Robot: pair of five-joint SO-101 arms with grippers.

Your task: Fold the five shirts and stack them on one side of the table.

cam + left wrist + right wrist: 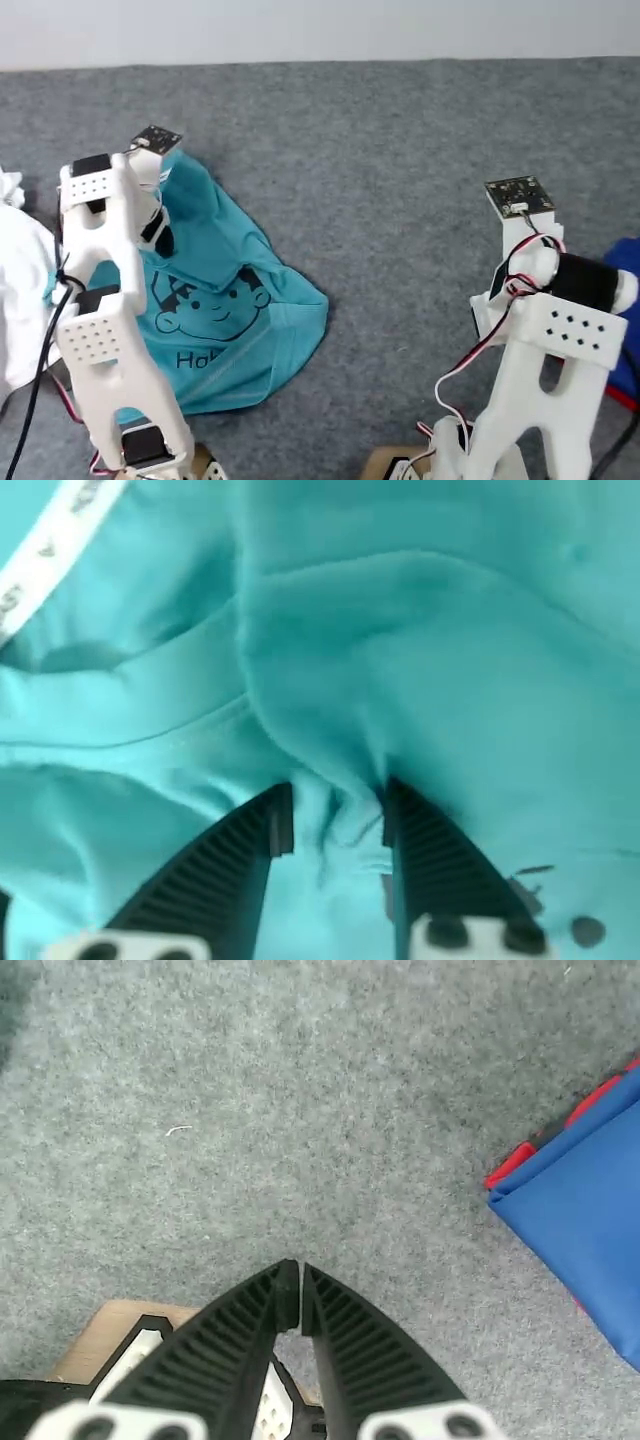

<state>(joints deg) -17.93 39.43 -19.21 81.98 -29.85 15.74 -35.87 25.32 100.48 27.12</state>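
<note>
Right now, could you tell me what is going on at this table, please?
The left claw is closing on a bunched fold of the teal shirt, which lies crumpled and unfolded on the grey table. The right claw is shut and holds nothing, above bare table surface. A folded blue garment with a red edge beneath it lies at the table's right side, and white cloth lies at its left edge.

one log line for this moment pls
left end effector: closing on teal shirt | right end effector: shut, empty, over grey mat | teal shirt: crumpled | blue shirt: far right of mat
</note>
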